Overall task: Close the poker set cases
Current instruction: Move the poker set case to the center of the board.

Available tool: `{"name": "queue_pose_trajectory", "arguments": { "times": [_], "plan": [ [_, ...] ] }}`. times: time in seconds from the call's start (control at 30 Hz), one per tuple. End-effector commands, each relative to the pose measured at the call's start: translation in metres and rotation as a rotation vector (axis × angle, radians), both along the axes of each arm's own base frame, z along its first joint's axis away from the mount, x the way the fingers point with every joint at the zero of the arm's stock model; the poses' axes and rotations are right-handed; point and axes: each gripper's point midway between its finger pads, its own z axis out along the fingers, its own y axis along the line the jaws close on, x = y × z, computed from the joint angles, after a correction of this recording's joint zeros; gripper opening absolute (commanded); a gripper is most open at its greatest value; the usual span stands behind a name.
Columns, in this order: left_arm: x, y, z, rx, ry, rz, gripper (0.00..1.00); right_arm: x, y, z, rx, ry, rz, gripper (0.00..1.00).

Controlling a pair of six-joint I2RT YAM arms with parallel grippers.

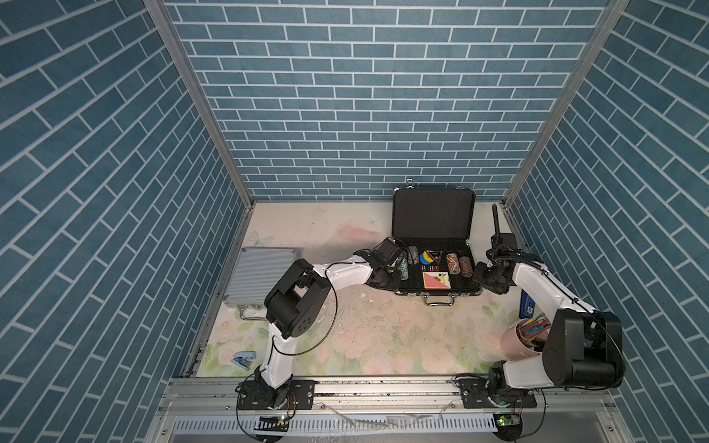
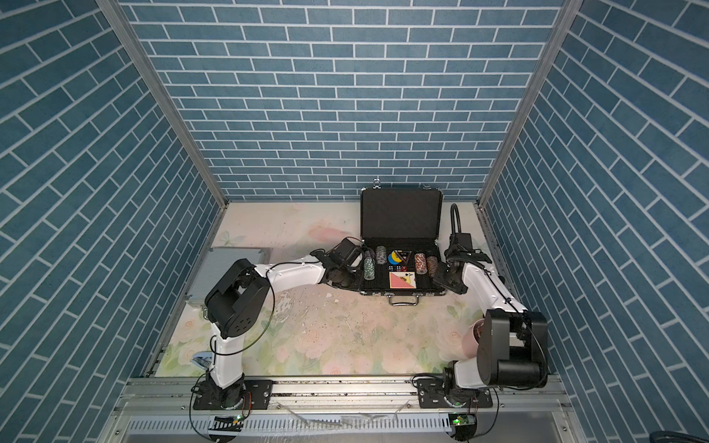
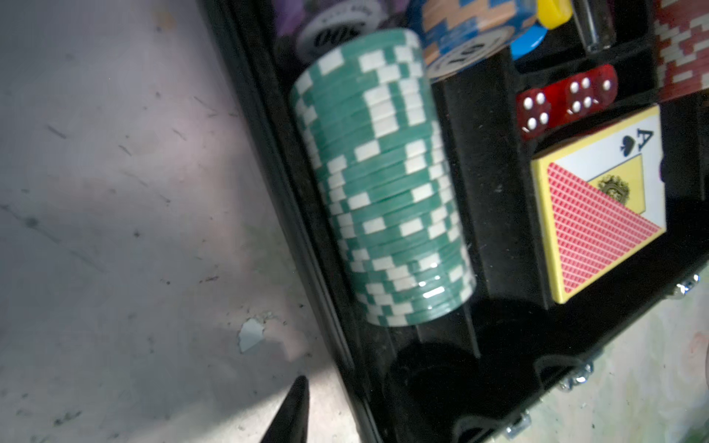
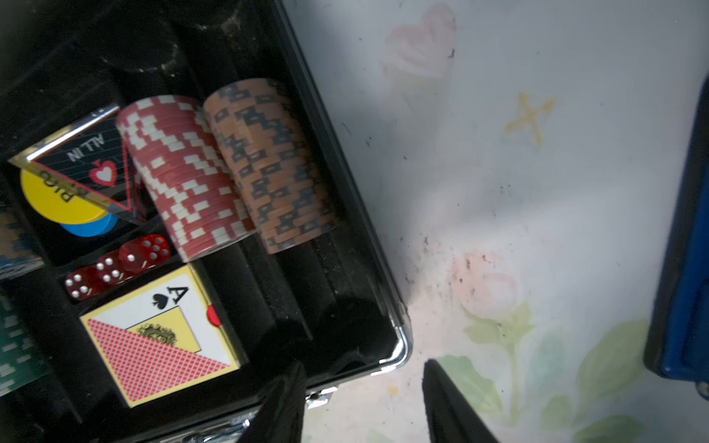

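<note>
Big black metal-edged case [image 1: 437, 292], long axis L-R, lid [image 1: 433, 214] upright at far side. L end effector [image 1: 385, 277] at one end, gap unclear; R end effector [image 4: 364, 364] at other, apart.

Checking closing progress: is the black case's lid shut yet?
No, the black case has its lid standing upright, chips visible inside.

Lab test cell, brick-print walls [image 1: 345, 96]

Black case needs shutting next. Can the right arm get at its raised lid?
Probably yes. The right gripper, open and empty, sits at the front right corner of the black case; the upright lid stands just behind, nothing visibly between.
</note>
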Motion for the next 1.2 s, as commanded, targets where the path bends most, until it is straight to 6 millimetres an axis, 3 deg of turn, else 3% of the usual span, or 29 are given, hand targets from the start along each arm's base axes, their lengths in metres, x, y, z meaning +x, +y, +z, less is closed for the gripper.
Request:
{"name": "queue_pose_trajectory", "arguments": {
  "times": [0.0, 0.23, 0.57, 0.93, 1.17],
  "plan": [
    [-0.010, 0.032, -0.033, 0.155, 0.058, 0.023, 0.27, 0.001, -0.010, -0.013, -0.032, 0.022, 0.006, 0.51],
    [-0.018, 0.045, -0.042, 0.209, 0.079, 0.022, 0.20, 0.009, -0.009, -0.030, -0.008, 0.043, 0.020, 0.48],
    [-0.022, 0.054, -0.049, 0.254, 0.108, 0.018, 0.17, 0.007, -0.002, -0.055, 0.031, 0.114, 0.043, 0.35],
    [-0.039, 0.074, -0.053, 0.297, 0.140, 0.013, 0.15, -0.005, 0.025, -0.061, 0.137, 0.148, 0.083, 0.12],
    [-0.060, 0.098, -0.055, 0.326, 0.163, 0.027, 0.14, -0.023, 0.050, -0.059, 0.180, 0.173, 0.126, 0.08]
  ]
}}
